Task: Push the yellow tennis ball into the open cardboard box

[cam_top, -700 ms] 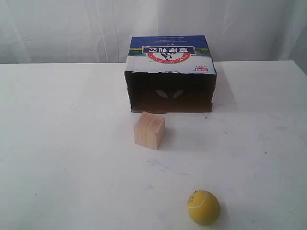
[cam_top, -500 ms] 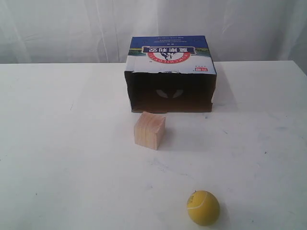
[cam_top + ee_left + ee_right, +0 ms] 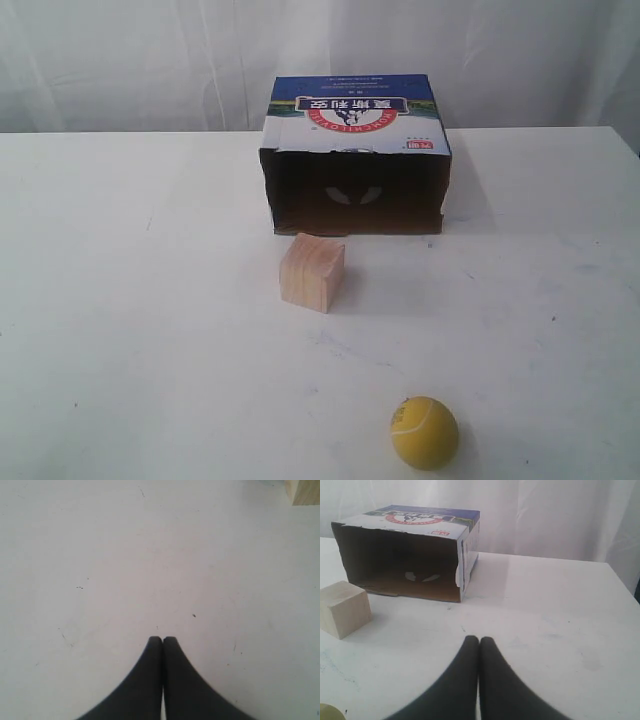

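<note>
The yellow tennis ball [image 3: 424,432] rests near the front of the white table, right of centre; a sliver of the ball [image 3: 330,712] shows in the right wrist view. The open cardboard box [image 3: 355,160] lies at the back, its dark opening facing the front, and the right wrist view shows the box [image 3: 410,550] too. My right gripper [image 3: 479,639] is shut and empty, over bare table to one side of the ball. My left gripper [image 3: 162,639] is shut over bare table with nothing in it. Neither gripper appears in the exterior view.
A pale wooden cube [image 3: 312,271] stands just in front of the box opening, slightly left of the ball's line; the cube [image 3: 342,608] also shows in the right wrist view, and a cube corner [image 3: 304,492] in the left. A white curtain hangs behind the table.
</note>
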